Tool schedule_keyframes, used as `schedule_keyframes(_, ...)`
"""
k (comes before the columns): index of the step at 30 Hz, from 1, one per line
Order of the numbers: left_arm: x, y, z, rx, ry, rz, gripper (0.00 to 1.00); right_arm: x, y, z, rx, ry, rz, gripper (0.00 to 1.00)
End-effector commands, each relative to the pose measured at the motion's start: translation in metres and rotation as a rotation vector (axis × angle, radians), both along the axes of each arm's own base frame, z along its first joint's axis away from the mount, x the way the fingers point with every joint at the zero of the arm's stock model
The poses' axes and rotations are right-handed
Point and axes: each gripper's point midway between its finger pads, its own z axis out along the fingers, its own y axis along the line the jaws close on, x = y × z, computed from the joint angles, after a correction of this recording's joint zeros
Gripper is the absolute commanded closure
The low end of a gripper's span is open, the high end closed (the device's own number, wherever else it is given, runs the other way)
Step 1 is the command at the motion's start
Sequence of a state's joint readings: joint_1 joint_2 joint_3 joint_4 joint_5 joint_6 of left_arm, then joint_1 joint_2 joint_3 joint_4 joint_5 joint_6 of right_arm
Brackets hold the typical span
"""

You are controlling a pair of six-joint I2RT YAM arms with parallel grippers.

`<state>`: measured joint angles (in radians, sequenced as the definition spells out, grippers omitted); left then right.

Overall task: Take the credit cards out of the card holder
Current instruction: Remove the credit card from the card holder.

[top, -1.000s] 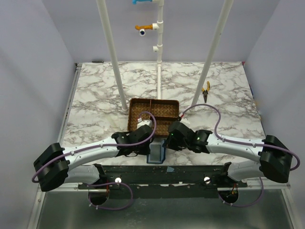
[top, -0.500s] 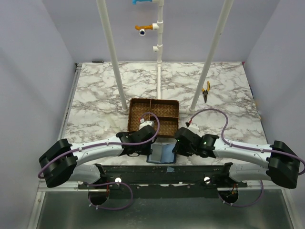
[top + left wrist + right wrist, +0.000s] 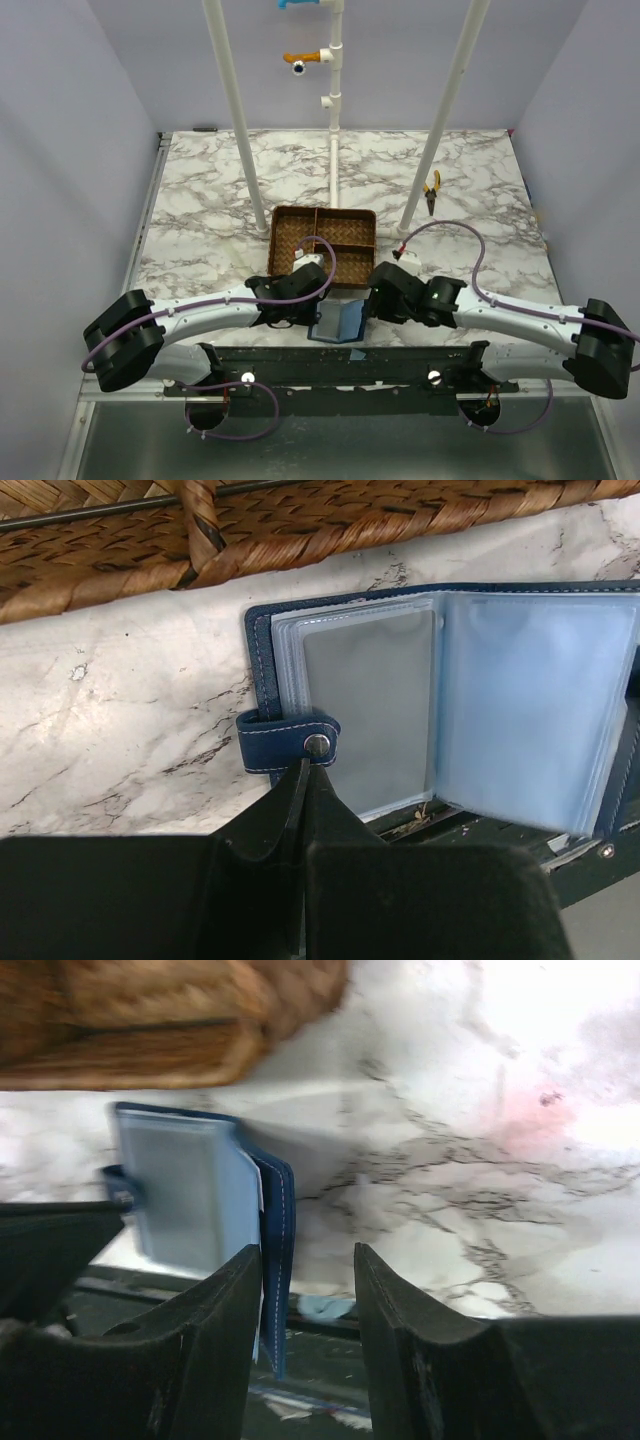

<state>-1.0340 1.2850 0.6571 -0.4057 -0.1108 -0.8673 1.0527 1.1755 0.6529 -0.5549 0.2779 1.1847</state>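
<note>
In the middle of the near edge of the marble table [image 3: 200, 200]: the card holder [image 3: 337, 322], dark blue, lying open like a little book. Near side of it right at the table's edge, by the dark bar there. Just on the far side, the brown wicker tray [image 3: 322, 211], close to the holder but not touching it. Far off to the right, small pliers [image 3: 431, 190] with yellow handles.

Left gripper [image 3: 305, 778]: pinched tight shut, with nothing seen between the fingers. Tip right at the blue strap [image 3: 288, 746] with the silver snap, on the left side of the holder. Cannot tell if pressing down on the strap or only just meeting it.

Left half of the holder flat on the table. Inside, a stack of clear pockets [image 3: 540, 700], pale blue and see-through. In the left pocket, a grey flat patch [image 3: 370, 705]. Cannot tell if one of the credit cards or only the pocket itself.

Right gripper [image 3: 308, 1260]: fingers apart with a clear gap between them, gripping nothing. Right cover of the holder tipped up on its edge, in that gap, just beside the left finger [image 3: 215, 1340]. Cannot tell if touching, too blurry there. Bare marble past the other finger.
</note>
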Motion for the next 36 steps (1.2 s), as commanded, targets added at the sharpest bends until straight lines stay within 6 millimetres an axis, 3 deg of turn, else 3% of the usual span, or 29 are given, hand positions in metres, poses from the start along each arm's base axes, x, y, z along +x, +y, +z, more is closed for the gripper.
schedule_keyframes(1, 0.001, -0.006, 0.005, -0.024, -0.003, -0.016, 1.00, 0.017, 0.015, 0.054, 0.077, -0.111, 0.017, 0.54)
schedule_keyframes(6, 0.002, -0.007, 0.005, -0.030, -0.006, -0.015, 1.00, 0.019, 0.043, 0.083, 0.185, -0.134, 0.090, 0.54)
schedule_keyframes(11, 0.001, -0.010, 0.005, -0.046, 0.002, -0.016, 1.00, 0.018, 0.074, 0.083, 0.258, -0.101, 0.148, 0.56)
schedule_keyframes(14, 0.002, -0.014, 0.009, -0.065, -0.004, -0.024, 1.00, 0.020, 0.084, 0.077, 0.266, -0.088, 0.155, 0.58)
schedule_keyframes(20, 0.004, -0.029, 0.017, -0.100, -0.003, -0.059, 1.00, 0.024, 0.074, 0.078, 0.232, -0.110, 0.126, 0.58)
schedule_keyframes(27, 0.004, -0.049, 0.031, -0.161, -0.020, -0.110, 1.00, 0.022, 0.049, 0.077, 0.202, -0.121, 0.053, 0.58)
schedule_keyframes(36, -0.008, -0.082, 0.023, -0.150, 0.037, -0.216, 1.00, 0.014, 0.022, 0.068, 0.196, -0.109, -0.032, 0.58)
